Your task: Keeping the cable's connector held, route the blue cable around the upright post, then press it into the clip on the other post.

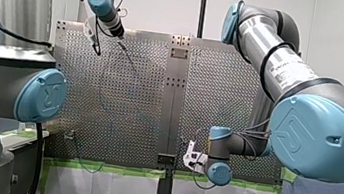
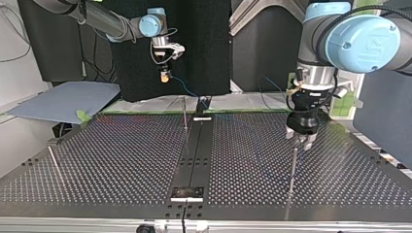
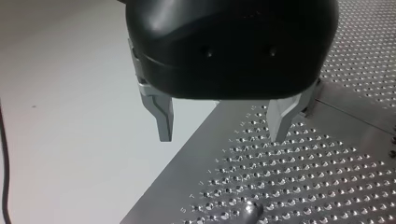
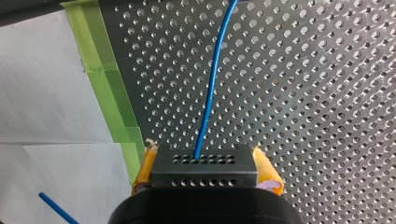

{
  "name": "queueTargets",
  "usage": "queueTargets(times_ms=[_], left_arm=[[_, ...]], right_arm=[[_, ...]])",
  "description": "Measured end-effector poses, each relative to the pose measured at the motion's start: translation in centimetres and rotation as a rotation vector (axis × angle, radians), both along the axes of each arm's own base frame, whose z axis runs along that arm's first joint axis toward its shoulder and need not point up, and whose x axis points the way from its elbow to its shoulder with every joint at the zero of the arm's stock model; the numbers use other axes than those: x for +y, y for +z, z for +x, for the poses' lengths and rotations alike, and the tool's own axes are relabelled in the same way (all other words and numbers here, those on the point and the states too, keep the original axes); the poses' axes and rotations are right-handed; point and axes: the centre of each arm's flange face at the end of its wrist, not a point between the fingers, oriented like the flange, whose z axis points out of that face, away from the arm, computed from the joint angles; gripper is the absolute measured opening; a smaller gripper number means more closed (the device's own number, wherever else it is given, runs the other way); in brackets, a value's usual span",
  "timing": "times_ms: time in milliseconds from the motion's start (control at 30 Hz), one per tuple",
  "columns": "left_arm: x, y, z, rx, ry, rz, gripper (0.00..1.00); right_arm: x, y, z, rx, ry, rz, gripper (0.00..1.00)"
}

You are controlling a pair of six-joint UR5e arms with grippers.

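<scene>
- Where the top view's left showed your right gripper (image 2: 165, 75), its yellow pads (image 4: 268, 170) were clamped on the black connector (image 4: 204, 165), raised off the table.
- The blue cable (image 4: 210, 88) ran from it over the perforated table (image 2: 121, 155). It looked thin, light and limp, so you were best steering it from the connector.
- A thin post (image 2: 184, 114) stood midway; you couldn't make out any clip.
- Your left gripper (image 2: 302, 141) hung wide open and empty just above another post (image 2: 293, 170).
</scene>
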Motion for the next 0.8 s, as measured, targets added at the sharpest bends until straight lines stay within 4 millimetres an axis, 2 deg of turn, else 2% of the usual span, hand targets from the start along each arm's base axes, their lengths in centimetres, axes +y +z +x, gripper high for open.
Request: queueTargets(times_ms=[233, 800], left_arm=[[0.0, 1.5, 0.4, 0.02, 0.013, 0.067, 0.98], [0.5, 0.4, 1.7, 0.066, 0.036, 0.215, 0.98]], right_arm=[[0.0, 0.0, 0.0, 0.002, 0.001, -0.001, 0.0], [0.0, 0.0, 0.0, 0.012, 0.002, -0.004, 0.0]])
